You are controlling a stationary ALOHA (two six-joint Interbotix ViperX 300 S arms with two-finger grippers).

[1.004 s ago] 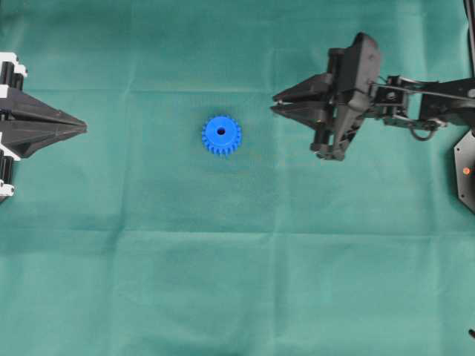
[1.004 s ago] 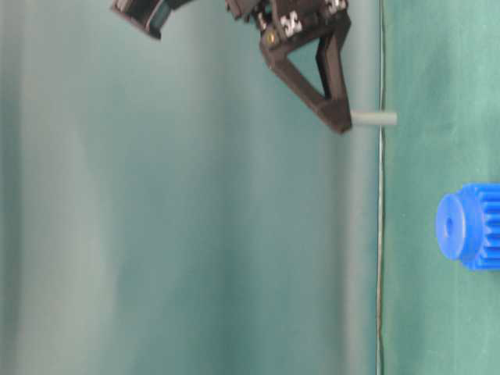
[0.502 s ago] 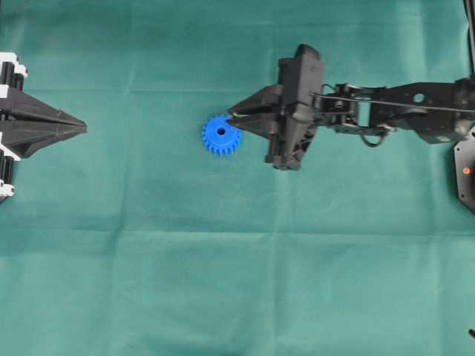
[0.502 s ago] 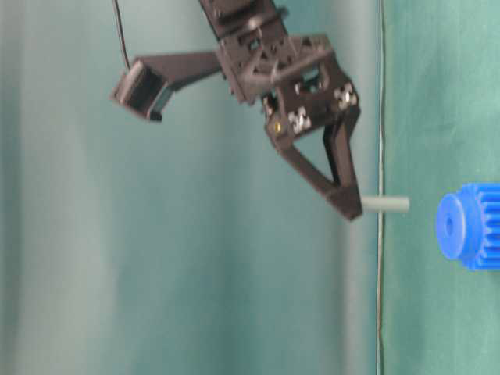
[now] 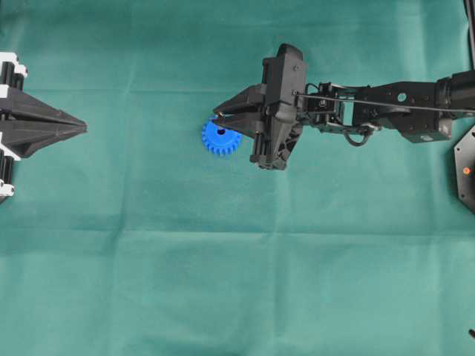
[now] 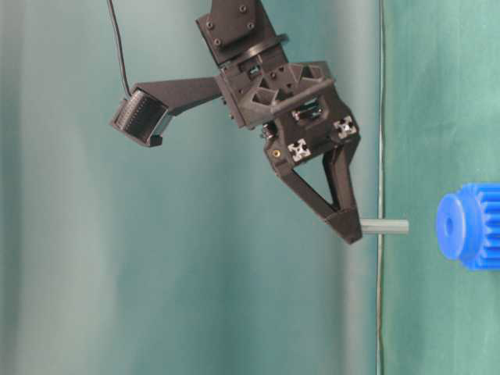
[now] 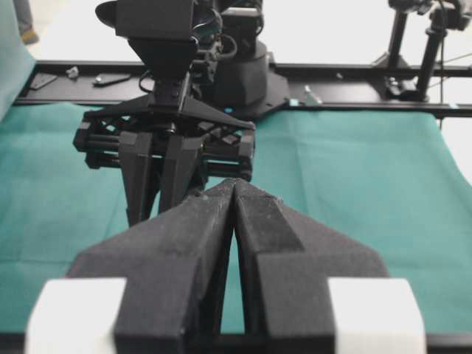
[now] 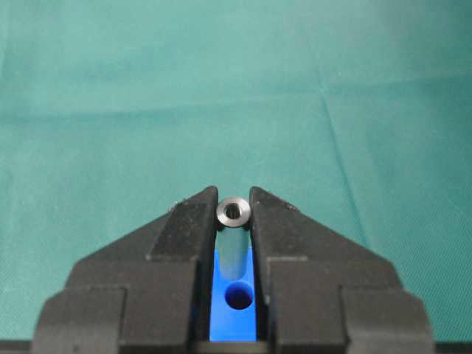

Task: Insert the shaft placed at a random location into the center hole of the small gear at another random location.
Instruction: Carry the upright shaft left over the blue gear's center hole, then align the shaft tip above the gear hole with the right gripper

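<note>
Green cloth is spread over the whole table in the overhead view. The blue gear is seen lying flat on it, a little left of the middle. The right gripper is reached in from the right, and its tips are placed over the top edge of the gear. The left gripper is kept at the far left, well apart from the gear, with its two fingers pressed together into one point.

At table level, the picture is turned on its side. The shaft is seen pinched at one end by the right gripper. The other end is pointed toward the gear, and a gap is left between them.

From the left wrist, the left gripper is shown closed on nothing. The other arm is seen across the cloth.

From the right wrist, the shaft is shown clamped between the two black fingers. The gear is seen below it in the gap, and its hole is in plain sight.
</note>
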